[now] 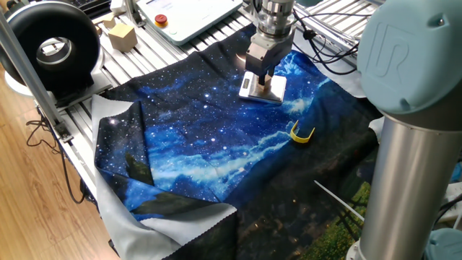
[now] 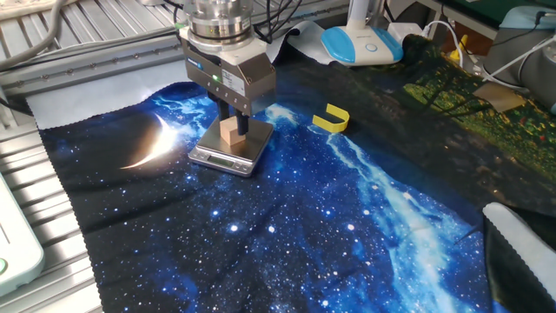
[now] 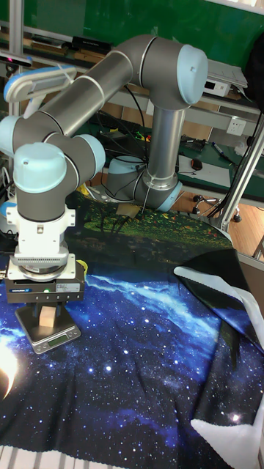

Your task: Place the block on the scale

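Note:
The small brown block (image 2: pixel 230 132) rests on the platform of the white scale (image 2: pixel 217 157), which lies on the starry blue cloth. My gripper (image 2: pixel 235 123) hangs straight above it, open, its dark fingers standing either side of the block's top with small gaps. The tall fixed view shows the same: the block (image 3: pixel 48 317) stands on the scale (image 3: pixel 60 338) under the gripper (image 3: pixel 48 308). Seen from the other side, the gripper (image 1: pixel 260 76) covers most of the block, and the scale (image 1: pixel 277 89) shows below and to the right of it.
A yellow curved piece (image 2: pixel 331 118) lies on the cloth right of the scale. A larger tan wooden block (image 1: pixel 120 34) and a black round device (image 1: pixel 54 47) sit off the cloth on the metal frame. A blue-white device (image 2: pixel 360 43) stands behind.

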Action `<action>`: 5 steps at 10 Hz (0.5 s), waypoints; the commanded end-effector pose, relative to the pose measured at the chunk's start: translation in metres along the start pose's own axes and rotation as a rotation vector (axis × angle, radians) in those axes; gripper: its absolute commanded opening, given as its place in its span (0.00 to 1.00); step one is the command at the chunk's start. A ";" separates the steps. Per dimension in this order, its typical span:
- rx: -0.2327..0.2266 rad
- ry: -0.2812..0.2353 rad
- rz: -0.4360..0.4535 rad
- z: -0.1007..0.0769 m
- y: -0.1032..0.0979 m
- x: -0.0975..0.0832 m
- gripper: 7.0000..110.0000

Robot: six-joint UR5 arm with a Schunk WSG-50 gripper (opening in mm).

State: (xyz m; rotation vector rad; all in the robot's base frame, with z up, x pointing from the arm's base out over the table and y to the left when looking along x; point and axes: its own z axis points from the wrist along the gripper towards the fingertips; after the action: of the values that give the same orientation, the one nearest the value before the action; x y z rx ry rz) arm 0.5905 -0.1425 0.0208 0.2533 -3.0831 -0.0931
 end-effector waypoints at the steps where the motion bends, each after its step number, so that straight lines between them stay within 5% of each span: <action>1: -0.034 0.009 -0.016 -0.002 0.006 0.003 0.36; 2: -0.068 0.010 -0.009 -0.007 0.017 0.002 0.36; 3: -0.076 0.020 0.001 -0.014 0.021 0.003 0.57; 5: -0.075 0.026 0.010 -0.024 0.025 -0.001 0.57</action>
State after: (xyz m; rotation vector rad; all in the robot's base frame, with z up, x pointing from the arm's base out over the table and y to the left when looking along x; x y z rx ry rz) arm 0.5864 -0.1280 0.0345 0.2539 -3.0532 -0.1654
